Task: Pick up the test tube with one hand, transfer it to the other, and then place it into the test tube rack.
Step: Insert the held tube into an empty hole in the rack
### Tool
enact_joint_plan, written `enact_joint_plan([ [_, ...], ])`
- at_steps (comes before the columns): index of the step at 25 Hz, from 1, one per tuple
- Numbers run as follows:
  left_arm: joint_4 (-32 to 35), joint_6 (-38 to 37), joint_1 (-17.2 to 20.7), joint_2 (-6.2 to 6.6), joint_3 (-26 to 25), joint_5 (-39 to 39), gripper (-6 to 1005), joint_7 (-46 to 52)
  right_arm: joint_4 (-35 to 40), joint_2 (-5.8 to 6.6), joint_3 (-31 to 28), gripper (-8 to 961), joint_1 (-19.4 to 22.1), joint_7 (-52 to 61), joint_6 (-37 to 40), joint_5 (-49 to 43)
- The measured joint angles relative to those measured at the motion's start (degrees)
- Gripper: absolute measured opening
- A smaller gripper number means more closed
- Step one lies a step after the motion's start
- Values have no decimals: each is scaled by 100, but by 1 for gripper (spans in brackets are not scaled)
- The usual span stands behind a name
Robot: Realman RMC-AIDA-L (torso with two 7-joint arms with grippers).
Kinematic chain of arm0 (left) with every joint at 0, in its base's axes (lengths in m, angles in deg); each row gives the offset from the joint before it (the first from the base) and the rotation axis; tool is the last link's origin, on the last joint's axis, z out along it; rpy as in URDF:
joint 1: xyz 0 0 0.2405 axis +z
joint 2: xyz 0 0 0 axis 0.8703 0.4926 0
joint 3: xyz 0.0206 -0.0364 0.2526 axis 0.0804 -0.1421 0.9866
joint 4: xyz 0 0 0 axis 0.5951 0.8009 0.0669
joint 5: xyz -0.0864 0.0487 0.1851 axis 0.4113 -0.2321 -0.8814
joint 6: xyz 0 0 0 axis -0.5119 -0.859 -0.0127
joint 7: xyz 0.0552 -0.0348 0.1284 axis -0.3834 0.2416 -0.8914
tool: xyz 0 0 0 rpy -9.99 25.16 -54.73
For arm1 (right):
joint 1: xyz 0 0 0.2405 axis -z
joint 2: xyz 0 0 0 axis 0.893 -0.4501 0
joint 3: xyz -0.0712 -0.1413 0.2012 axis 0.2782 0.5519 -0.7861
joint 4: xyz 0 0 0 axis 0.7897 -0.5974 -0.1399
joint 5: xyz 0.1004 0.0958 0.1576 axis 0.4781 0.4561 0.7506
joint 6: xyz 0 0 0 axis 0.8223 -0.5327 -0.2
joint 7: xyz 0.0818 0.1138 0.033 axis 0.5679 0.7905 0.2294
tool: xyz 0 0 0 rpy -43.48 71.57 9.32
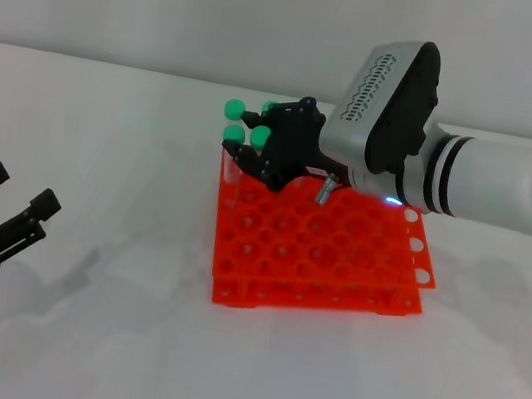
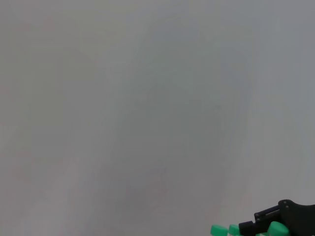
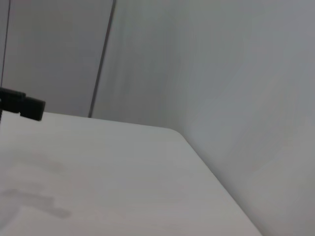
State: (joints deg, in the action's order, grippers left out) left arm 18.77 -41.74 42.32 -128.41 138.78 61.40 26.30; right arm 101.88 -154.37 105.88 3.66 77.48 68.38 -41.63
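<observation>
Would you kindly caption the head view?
Right gripper at green-capped tubes in the orange rack; left gripper waits open.

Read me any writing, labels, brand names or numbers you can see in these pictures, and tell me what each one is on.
No readable text in any view.
The right arm's grey wrist housing carries a raised zigzag pattern, not letters.
The test tube rack, green tube caps, left gripper and right gripper show no legible marking.

You will find no readable text, number, brand or sign anywhere in these views. The embossed pattern on the grey-and-black camera housing [image 1: 384, 92] of the right wrist is not legible lettering, and the bright orange-red plastic test tube rack [image 1: 318, 253] shows no markings you could read.
</observation>
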Motion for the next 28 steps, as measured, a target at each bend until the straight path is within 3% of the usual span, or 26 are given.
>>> enact_joint_plan([
  [9,-21,-72,-12,11,0,13,893,-1,28,0,-100,361,-1,-484,-147,101],
  [22,-51,-19,-47,19,-18,39,893,-45,76,0,-276,362,-110,-774,287,288],
  [25,-133,-13,-45,13,-48,65,893,-45,191,15,-515,362,70,-782,328,278],
  [28,-165,-14,-6,11,-57,172,893,-45,599,71,-977,362,569,-877,457,245],
])
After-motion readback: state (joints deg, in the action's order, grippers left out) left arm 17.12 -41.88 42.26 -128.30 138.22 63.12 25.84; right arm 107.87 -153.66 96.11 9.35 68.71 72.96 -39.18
